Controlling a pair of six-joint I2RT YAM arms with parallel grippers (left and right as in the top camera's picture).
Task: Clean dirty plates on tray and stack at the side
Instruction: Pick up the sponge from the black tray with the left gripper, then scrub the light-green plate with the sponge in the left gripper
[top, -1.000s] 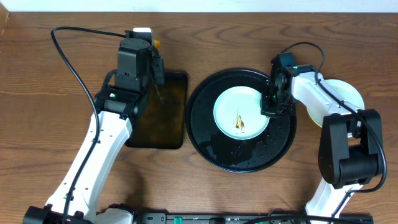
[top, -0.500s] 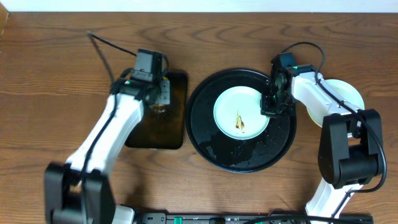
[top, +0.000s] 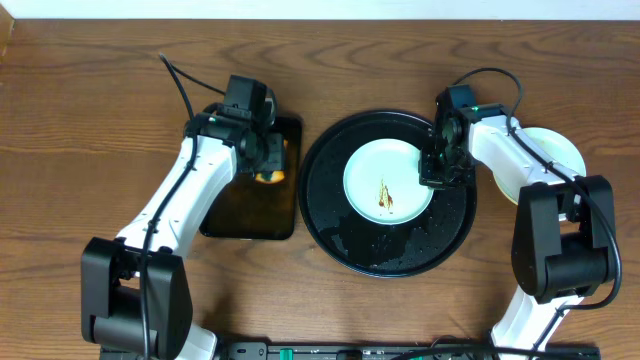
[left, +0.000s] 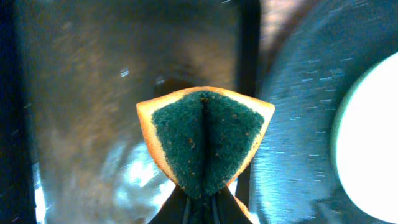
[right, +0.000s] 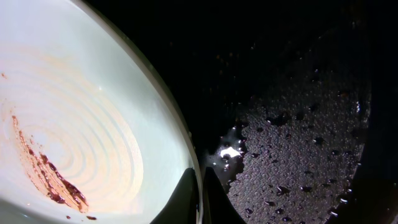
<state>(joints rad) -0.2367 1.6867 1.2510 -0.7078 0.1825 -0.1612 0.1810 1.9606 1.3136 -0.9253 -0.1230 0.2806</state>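
Note:
A pale mint-blue plate (top: 385, 180) with a brown sauce smear lies in the large round black tray (top: 390, 250), which is wet. My right gripper (top: 437, 170) is shut on this plate's right rim; the right wrist view shows the rim (right: 180, 149) pinched between the fingers (right: 200, 193). My left gripper (top: 268, 165) is shut on a folded green-and-yellow sponge (left: 204, 142) over the right part of the rectangular black tray (top: 245, 215), close to the round tray's left rim (left: 292, 124). Cleaned plates (top: 560, 150) sit stacked at the right, behind my right arm.
The rectangular tray holds shiny water (left: 81, 124). Wood-grain tabletop (top: 80, 150) surrounds both trays. A cable (top: 180, 85) loops above the left arm.
My left gripper has moved right and nearer with the sponge, from the rectangular tray's far left corner to its right part. The right arm and the plate have not moved.

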